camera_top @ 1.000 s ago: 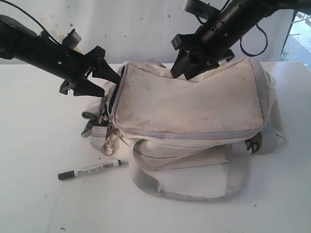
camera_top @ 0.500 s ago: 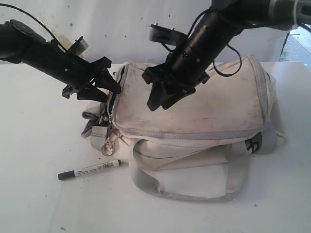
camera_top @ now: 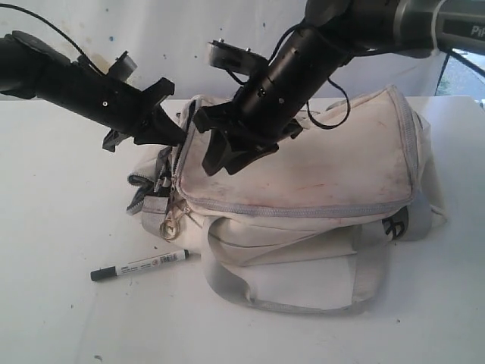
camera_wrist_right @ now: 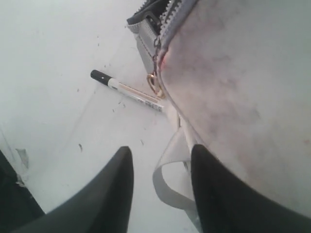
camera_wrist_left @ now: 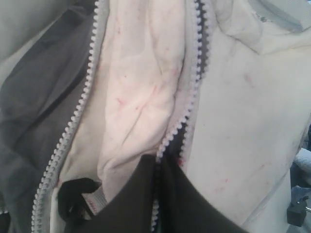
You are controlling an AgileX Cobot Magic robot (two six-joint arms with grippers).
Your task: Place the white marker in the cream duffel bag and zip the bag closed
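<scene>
The cream duffel bag (camera_top: 318, 167) lies on the white table with its left end unzipped. My left gripper (camera_top: 178, 130) is at that opening, and in the left wrist view it (camera_wrist_left: 158, 167) is shut on the zipper edge of the top flap (camera_wrist_left: 187, 116). My right gripper (camera_top: 218, 161) hangs open over the left part of the bag's top, holding nothing. In the right wrist view, the space between the right gripper's (camera_wrist_right: 160, 153) tips shows only table and strap. The white marker (camera_top: 140, 265) with its black cap lies on the table in front of the bag's left end, also seen as the marker (camera_wrist_right: 127, 91) beyond the fingers.
A metal zipper pull ring (camera_top: 168, 227) hangs at the bag's front left corner, close to the marker. A grey webbing strap (camera_top: 288, 305) loops out on the table before the bag. A white wall (camera_top: 227, 45) stands behind.
My right arm has swung from the bag's back edge leftward and lower over its top. The left gripper has edged in to the opening's zipper edge. The marker has not moved.
</scene>
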